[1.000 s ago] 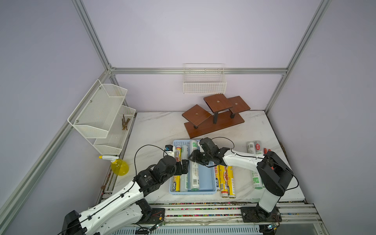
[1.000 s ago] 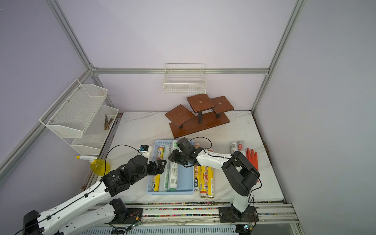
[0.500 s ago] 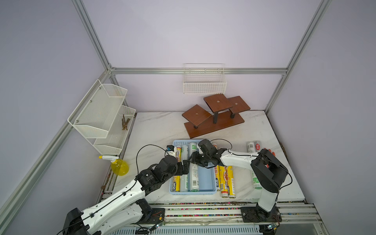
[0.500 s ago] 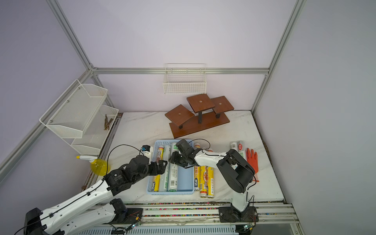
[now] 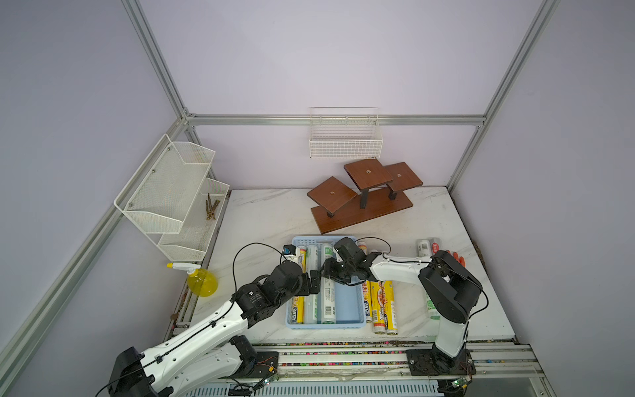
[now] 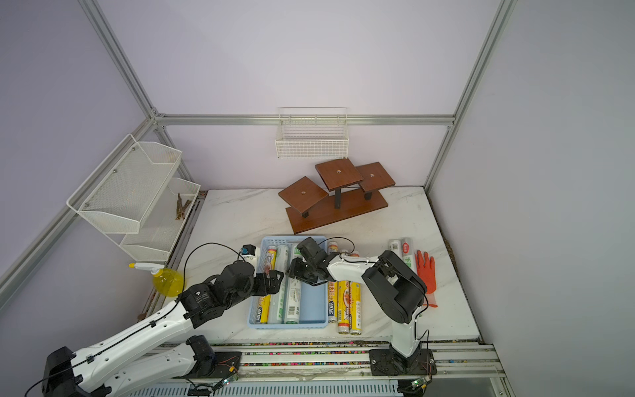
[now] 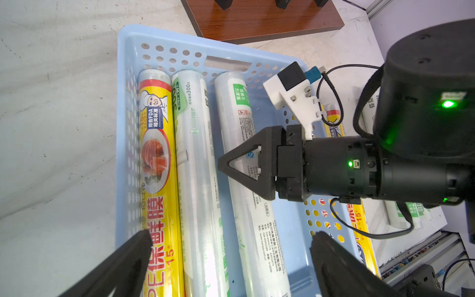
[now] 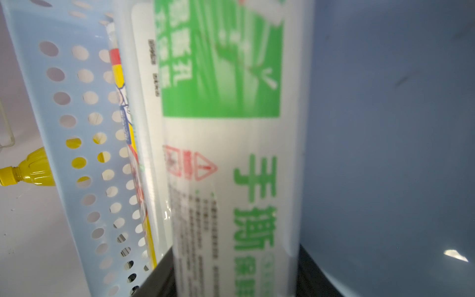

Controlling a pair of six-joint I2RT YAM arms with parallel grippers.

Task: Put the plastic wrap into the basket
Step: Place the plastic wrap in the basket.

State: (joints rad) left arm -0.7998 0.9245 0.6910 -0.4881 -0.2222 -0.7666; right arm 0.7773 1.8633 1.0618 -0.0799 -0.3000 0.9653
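Left wrist view: my left gripper [image 7: 231, 235] hangs jaws apart above the blue basket [image 7: 120, 154] on the white marble table [image 7: 51, 128]. My right gripper [image 8: 236, 279] clamps a whitish plastic wrap roll [image 8: 231, 154] lying inside it, lavender walls [image 5: 309, 51] around.

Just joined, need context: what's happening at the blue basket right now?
Right gripper has its jaws around a green-print roll lying in the basket, beside two other rolls. Left gripper hovers open over the basket, holding nothing. Several yellow rolls lie on the table beside it.
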